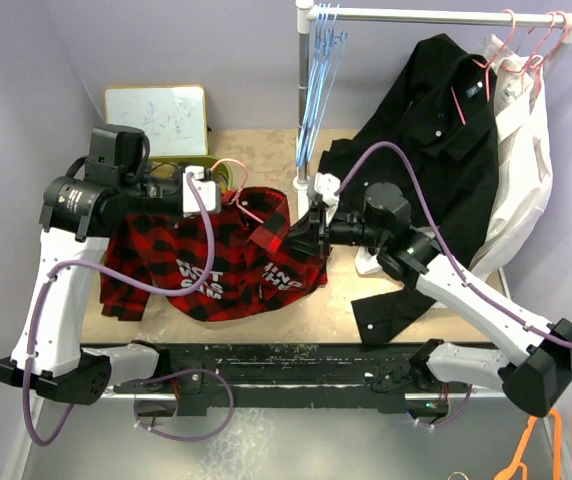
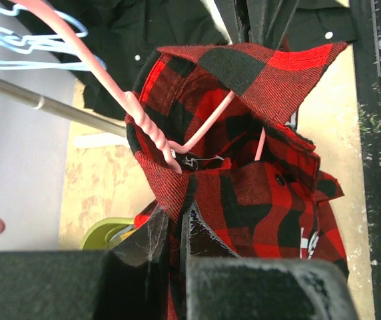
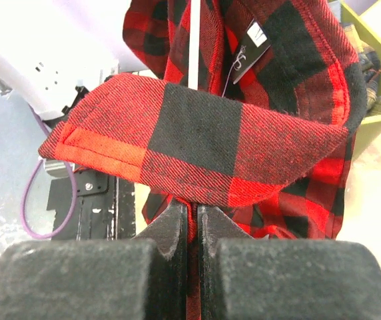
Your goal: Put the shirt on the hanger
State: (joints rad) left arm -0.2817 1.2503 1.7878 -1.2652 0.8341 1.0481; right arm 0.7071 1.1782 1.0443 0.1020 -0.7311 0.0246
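The red-and-black check shirt [image 1: 216, 265] lies bunched on the table between both arms, with white lettering showing on its front. Its collar end is lifted. The pink wire hanger [image 1: 234, 183] has its hook sticking up out of the collar. In the left wrist view the hanger [image 2: 144, 123] runs down into the neck opening of the shirt [image 2: 264, 200]. My left gripper [image 1: 232, 205] is shut on the shirt's cloth beside the collar [image 2: 174, 223]. My right gripper [image 1: 302, 232] is shut on the shirt's edge under the folded collar [image 3: 192, 213].
A black shirt [image 1: 436, 130] and a white shirt [image 1: 521, 150] hang on pink hangers from the rail [image 1: 436, 15] at the back right. Light blue hangers [image 1: 321, 70] hang by the rail post. A whiteboard [image 1: 156, 118] and a yellow-green bin [image 2: 104, 233] stand behind the shirt. An orange hanger [image 1: 526, 455] lies at the front right.
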